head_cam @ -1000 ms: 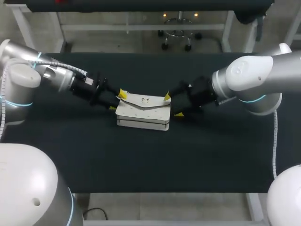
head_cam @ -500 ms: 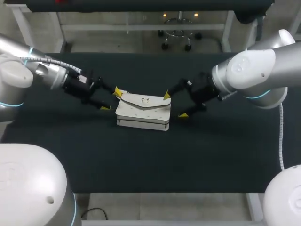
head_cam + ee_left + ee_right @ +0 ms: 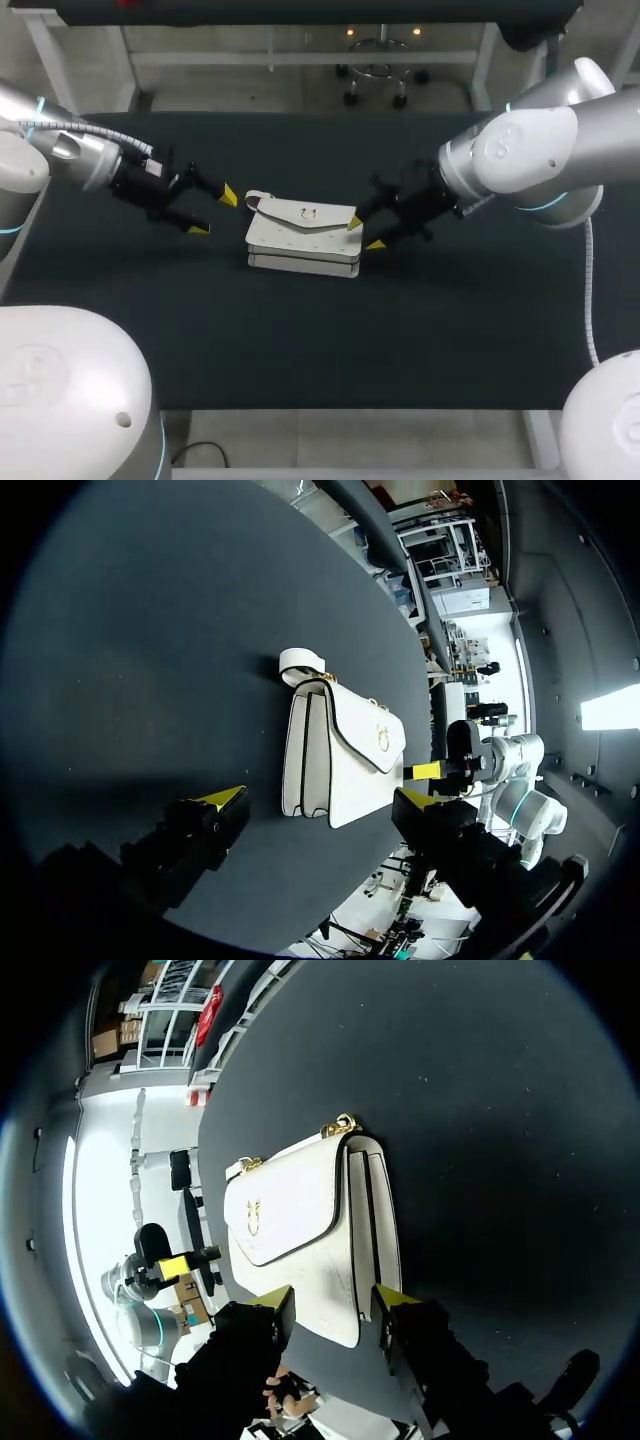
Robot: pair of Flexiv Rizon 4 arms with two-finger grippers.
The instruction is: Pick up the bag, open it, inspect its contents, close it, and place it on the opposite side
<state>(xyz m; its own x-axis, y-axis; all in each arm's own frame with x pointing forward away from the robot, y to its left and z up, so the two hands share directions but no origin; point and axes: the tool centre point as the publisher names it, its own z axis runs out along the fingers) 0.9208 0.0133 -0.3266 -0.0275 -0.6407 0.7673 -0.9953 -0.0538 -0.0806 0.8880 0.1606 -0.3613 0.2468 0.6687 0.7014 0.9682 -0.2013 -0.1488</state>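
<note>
I have the white bag [image 3: 303, 240] lying flat in the middle of the tabletop [image 3: 300, 340], flap shut. My right gripper [image 3: 364, 233] is spread and straddles one end of the bag, one tip over its corner, not pinching it as far as I can see. My left gripper [image 3: 213, 212] is spread too, clear of the other end near the strap loop [image 3: 300, 662]. My worry is that closing the right on that end alone could skid or tip the bag, with nothing bracing the far side.
</note>
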